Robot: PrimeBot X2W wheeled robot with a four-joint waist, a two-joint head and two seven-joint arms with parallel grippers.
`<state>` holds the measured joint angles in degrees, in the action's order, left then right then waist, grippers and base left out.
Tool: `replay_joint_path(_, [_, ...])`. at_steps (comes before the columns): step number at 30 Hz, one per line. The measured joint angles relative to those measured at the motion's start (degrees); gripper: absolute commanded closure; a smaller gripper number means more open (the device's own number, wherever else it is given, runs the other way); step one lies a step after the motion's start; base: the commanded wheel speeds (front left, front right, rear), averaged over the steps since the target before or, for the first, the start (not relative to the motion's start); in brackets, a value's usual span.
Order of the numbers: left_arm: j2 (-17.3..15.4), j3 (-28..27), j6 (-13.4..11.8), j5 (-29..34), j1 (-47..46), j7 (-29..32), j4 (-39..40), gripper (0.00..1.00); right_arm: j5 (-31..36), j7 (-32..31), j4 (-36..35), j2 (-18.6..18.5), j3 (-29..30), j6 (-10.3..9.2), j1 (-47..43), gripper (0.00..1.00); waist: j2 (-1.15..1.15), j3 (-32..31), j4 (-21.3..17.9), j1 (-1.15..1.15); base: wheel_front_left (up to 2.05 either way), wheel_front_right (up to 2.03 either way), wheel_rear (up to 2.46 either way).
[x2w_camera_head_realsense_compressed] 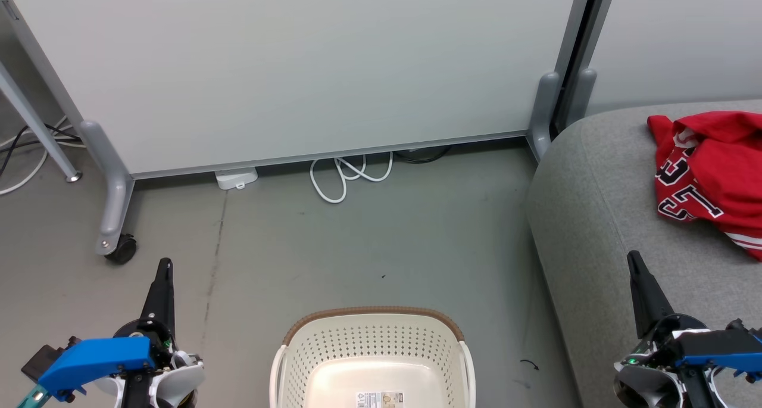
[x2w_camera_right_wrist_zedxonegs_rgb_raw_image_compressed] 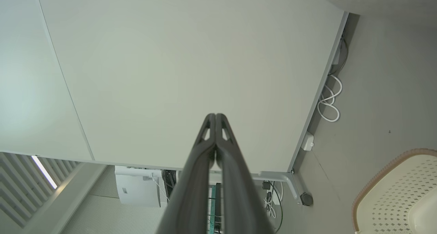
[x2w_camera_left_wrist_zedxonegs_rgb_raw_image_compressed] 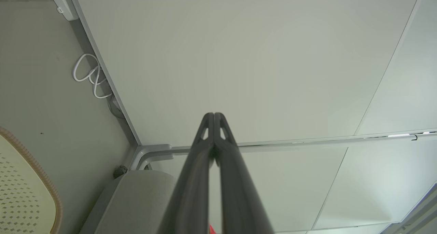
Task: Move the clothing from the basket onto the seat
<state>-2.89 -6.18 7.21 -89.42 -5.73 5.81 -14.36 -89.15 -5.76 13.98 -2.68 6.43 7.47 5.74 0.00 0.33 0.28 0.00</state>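
The red clothing [x2w_camera_head_realsense_compressed: 711,173], a jersey with black white-edged lettering, lies crumpled on the light grey seat [x2w_camera_head_realsense_compressed: 595,205] at the right. The cream perforated basket [x2w_camera_head_realsense_compressed: 309,345] with a brown rim stands on the floor at the bottom middle; a small paper label lies on its floor and no fabric shows inside it. My left gripper [x2w_camera_head_realsense_compressed: 165,265] hangs shut at the lower left, left of the basket, holding nothing. My right gripper [x2w_camera_head_realsense_compressed: 633,258] is shut and empty over the seat's front part, below the jersey. Both wrist views show the fingertips [x2w_camera_left_wrist_zedxonegs_rgb_raw_image_compressed: 214,115] [x2w_camera_right_wrist_zedxonegs_rgb_raw_image_compressed: 216,116] pressed together.
A white partition panel [x2w_camera_head_realsense_compressed: 297,68] on grey wheeled feet [x2w_camera_head_realsense_compressed: 116,247] stands behind the basket. A coiled white cable [x2w_camera_head_realsense_compressed: 345,178] and a small white box [x2w_camera_head_realsense_compressed: 236,177] lie at its base. More cables trail at the far left. Bare grey floor lies between basket and partition.
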Motion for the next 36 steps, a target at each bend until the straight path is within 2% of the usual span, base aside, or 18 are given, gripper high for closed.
replay_joint_path(8, [-0.01,-0.33,0.16,-2.9,-0.2,0.69,0.2,1.0,-3.08,-0.81,0.01,-0.01,0.07,0.0,0.05,1.0,0.0,-0.15,-0.28,0.0,0.0,0.0,0.0])
replay_joint_path(36, [0.0,-0.35,0.18,-2.91,-0.23,0.74,0.22,1.0,-3.19,-0.81,0.01,-0.02,0.08,0.0,0.17,1.0,0.0,-0.15,-0.28,0.0,0.0,0.0,0.0])
